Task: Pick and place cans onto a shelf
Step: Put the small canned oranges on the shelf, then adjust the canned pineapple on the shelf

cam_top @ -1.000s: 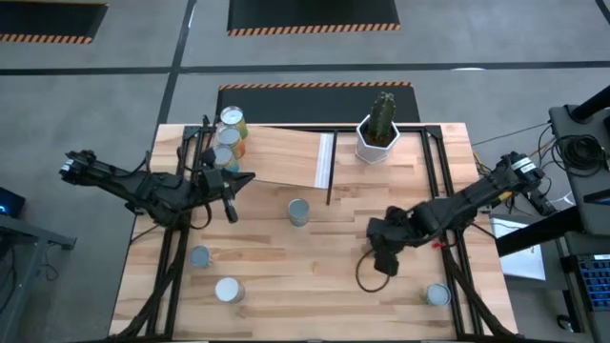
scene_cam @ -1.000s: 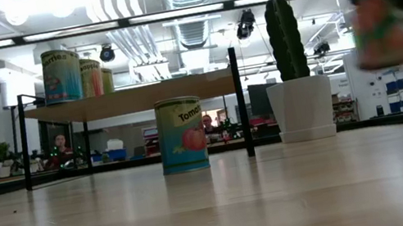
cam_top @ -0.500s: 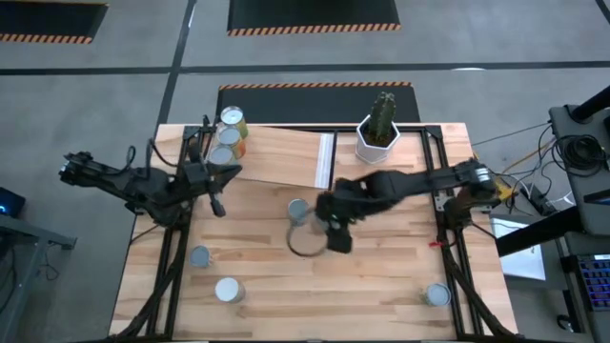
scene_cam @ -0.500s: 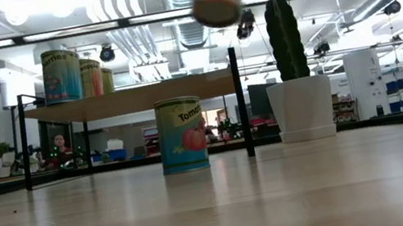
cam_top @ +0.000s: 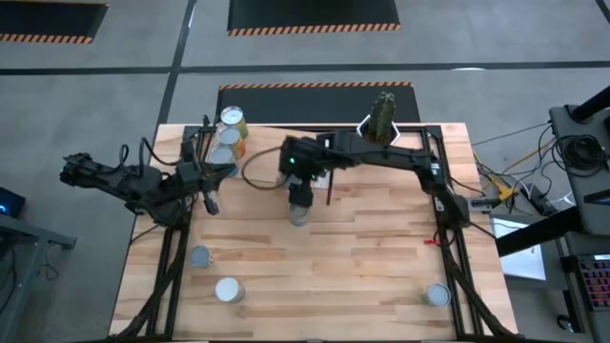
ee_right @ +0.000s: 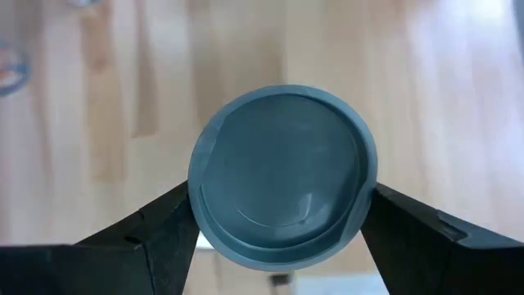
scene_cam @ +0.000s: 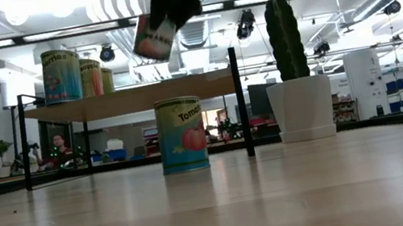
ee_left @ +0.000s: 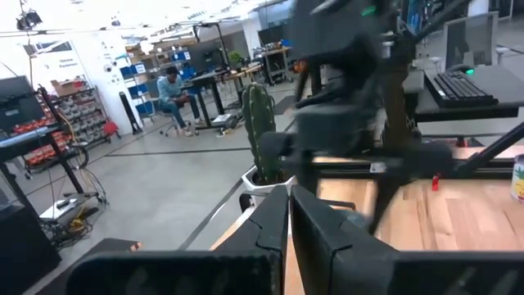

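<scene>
Right gripper [cam_top: 301, 195] now above shelf [cam_top: 276, 157] edge, fingers clamped on 1 can [scene_cam: 154, 36]; left fingers closed, empty.

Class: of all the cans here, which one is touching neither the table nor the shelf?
The can clamped in the right end effector, held tilted in mid-air; every other can stands on a surface.

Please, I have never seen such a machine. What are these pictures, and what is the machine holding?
Two robot arms work at a wooden table. One picture looks down from above, one looks level across the table, and two come from cameras on the arms' wrists. The right gripper holds a can in the air; its wrist camera sees the can's round end between two fingers. The left gripper waits at the table's left, shut and empty. Three cans stand on the shelf. Four other cans and a cactus pot stand on the table.
</scene>
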### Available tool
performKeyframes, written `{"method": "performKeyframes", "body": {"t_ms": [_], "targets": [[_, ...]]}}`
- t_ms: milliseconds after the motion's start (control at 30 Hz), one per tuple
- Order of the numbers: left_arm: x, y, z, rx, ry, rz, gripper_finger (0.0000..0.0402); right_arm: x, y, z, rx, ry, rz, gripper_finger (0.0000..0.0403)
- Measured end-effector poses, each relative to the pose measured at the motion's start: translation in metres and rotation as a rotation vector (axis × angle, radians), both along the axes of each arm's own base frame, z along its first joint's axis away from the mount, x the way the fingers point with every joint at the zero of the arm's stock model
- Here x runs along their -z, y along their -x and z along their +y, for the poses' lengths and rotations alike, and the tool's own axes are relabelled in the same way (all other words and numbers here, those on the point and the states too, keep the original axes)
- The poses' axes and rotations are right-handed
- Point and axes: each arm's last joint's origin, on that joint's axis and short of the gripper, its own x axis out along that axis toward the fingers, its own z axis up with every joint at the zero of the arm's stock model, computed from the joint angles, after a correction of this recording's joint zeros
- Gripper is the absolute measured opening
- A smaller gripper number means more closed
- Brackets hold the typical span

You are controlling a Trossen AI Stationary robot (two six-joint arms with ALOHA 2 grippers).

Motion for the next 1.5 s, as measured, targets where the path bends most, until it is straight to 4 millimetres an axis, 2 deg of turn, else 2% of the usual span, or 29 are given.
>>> {"method": "performKeyframes", "body": {"t_ms": [133,233,567,867,1267,1500], "targets": [[0.000,0.001,0.000,0.000,-0.008,0.007,0.0000,0.012,-0.006,-0.024,0.005,0.022,0.010,0.0290],[0.000,0.001,0.000,0.000,-0.014,0.010,0.0000,0.018,-0.009,-0.034,-0.003,0.038,0.027,0.0289],[0.000,0.001,0.000,0.000,-0.025,0.015,0.0000,0.029,-0.016,-0.039,-0.058,0.075,0.039,0.0305],[0.000,0.001,0.000,0.000,-0.025,0.015,0.0000,0.034,-0.021,-0.049,-0.039,0.083,0.019,0.0320],[0.001,0.000,0.000,0.000,-0.026,0.018,0.0000,0.016,-0.013,-0.044,-0.053,0.105,-0.018,0.0321],[0.006,-0.009,-0.002,-0.041,-0.012,0.049,0.0000,-0.022,0.010,-0.018,-0.116,0.127,-0.074,0.0302]]}}
